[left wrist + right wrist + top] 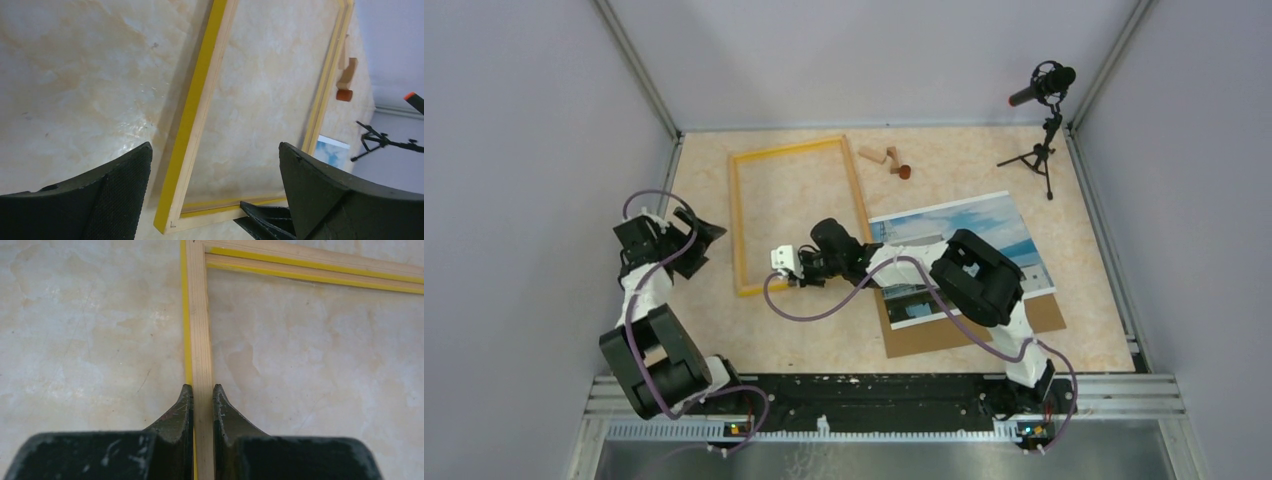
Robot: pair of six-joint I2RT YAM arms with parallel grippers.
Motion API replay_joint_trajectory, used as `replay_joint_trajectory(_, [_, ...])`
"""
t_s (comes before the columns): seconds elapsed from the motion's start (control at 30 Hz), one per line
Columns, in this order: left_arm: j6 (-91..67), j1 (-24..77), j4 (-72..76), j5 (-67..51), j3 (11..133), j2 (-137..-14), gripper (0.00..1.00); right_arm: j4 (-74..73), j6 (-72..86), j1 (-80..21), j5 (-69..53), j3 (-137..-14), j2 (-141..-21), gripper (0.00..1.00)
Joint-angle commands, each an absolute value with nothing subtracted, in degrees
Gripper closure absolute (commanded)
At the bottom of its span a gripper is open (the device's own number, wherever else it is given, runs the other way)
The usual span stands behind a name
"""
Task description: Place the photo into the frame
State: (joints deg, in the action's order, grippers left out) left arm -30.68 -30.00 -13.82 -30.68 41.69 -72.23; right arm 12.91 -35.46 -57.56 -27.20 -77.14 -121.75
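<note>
— What is the right claw (202, 392) doing?

— It is pinching the near rail of the frame (200, 315). Its two fingers are pressing on either side of the wood, and the frame's near-left corner is lying just ahead of the tips.

— And the left claw (215, 200)?

— It is hanging spread wide, gripping nothing. It is sitting just outside the frame's left rail, near that same corner and not touching the wood.

— How is everything else lying?

— The table (824, 340) is carrying it all. The frame is lying flat on the left-centre part. The photo (989, 225) is lying face up just right of the frame, and I cannot tell whether they are touching. It is resting on a brown board (924, 338), partly under the right arm and well apart from the left claw. A microphone (1044, 85) is standing on its tripod at the far right. A few small wooden pieces (884, 157) are lying near the frame's far-right corner.
</note>
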Motion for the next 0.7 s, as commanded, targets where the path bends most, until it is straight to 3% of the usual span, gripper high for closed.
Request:
replay_joint_trajectory(0.0, [-34.0, -31.3, 3.5, -46.6, 39.9, -78.3, 0.01, 21.7, -33.7, -57.2, -31.0, -76.9, -116.1, 1.0])
replay_joint_trajectory(0.1, [-31.6, -31.3, 4.3, -54.4, 43.0, -87.5, 0.01, 22.0, -33.8, -57.2, -31.3, -76.7, -115.7, 1.0])
replay_joint_trajectory(0.67, [-38.9, -26.8, 14.1, -61.6, 47.0, -107.9, 0.01, 21.1, -35.2, -57.3, -32.0, -76.9, -114.8, 1.0])
